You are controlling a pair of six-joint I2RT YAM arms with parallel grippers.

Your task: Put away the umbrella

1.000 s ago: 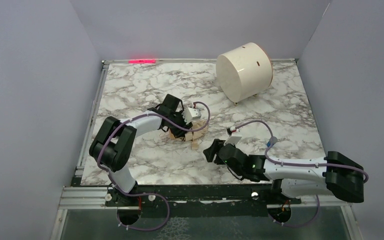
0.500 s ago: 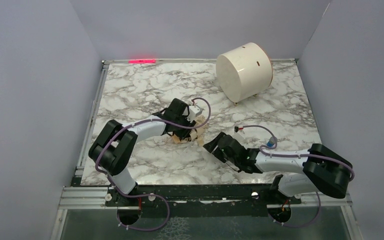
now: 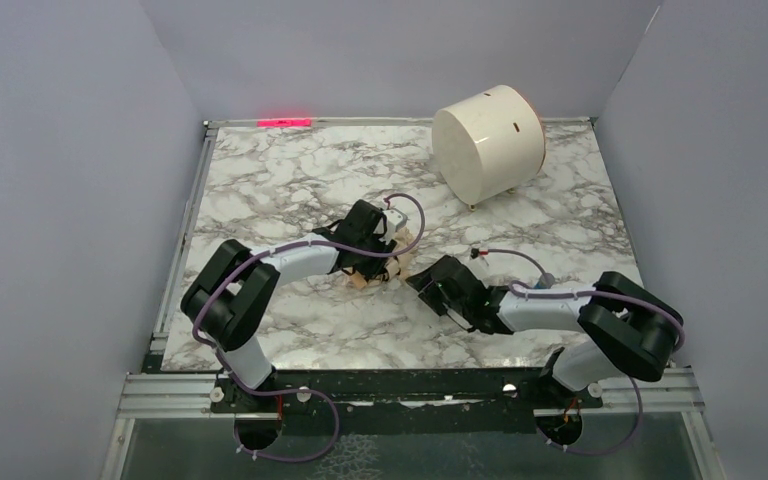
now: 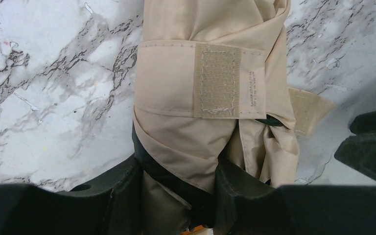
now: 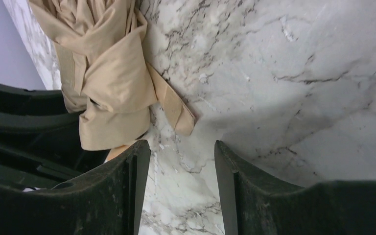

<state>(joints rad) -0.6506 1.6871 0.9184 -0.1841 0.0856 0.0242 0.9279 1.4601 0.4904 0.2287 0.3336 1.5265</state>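
Note:
The beige folded umbrella point(image 3: 372, 276) lies on the marble table under my left gripper point(image 3: 365, 262). In the left wrist view the umbrella point(image 4: 210, 73) is a fabric bundle with a strap and Velcro patch point(image 4: 217, 81) wrapped round it, and my left gripper point(image 4: 176, 181) is shut on its near end. A loose strap end point(image 4: 309, 110) sticks out to its right. My right gripper point(image 3: 422, 281) is open and empty, just right of the umbrella. In the right wrist view the umbrella point(image 5: 103, 73) and strap end point(image 5: 176, 108) lie ahead left of the gripper point(image 5: 182, 156).
A white cylindrical drum point(image 3: 488, 142) lies on its side at the back right of the table. Grey walls enclose the table on three sides. A metal rail point(image 3: 185, 230) runs along the left edge.
My right arm has moved slightly forward and down, bringing its open gripper close to the umbrella. My left gripper stayed nearly in place with the umbrella.

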